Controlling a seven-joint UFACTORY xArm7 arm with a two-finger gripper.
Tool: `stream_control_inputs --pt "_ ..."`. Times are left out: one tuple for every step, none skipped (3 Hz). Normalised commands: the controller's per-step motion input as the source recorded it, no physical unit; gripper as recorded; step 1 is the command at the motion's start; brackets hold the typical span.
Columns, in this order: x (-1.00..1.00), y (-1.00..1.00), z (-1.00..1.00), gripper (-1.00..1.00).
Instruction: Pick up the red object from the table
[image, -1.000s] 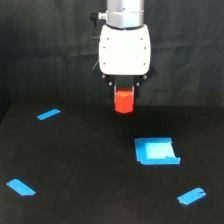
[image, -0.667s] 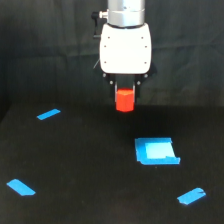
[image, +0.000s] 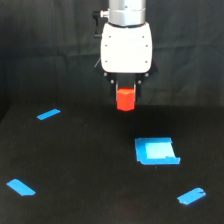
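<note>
The red object (image: 125, 99) is a small red-orange stubby block held between the dark fingers under the white gripper head (image: 126, 47). My gripper (image: 125, 95) is shut on it and holds it in the air above the black table (image: 85, 165), in front of the black curtain. The block's top shows between the fingers. It hangs above and to the exterior view's left of the flat blue square patch (image: 156, 151).
Blue tape strips lie on the table: one at the exterior view's left middle (image: 48, 114), one at the lower left (image: 21, 187), one at the lower right (image: 191, 196). A black curtain (image: 45, 50) closes the back.
The gripper with the red object has risen slightly. The tape strips and the blue patch have not moved.
</note>
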Motion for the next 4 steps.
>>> stream_control_inputs --pt "0.06 -0.02 0.1 -1.0" --pt "-0.07 -0.02 0.01 -0.99" --pt "-0.07 0.1 0.04 -0.92" --pt "0.02 0.01 -0.05 -1.0"
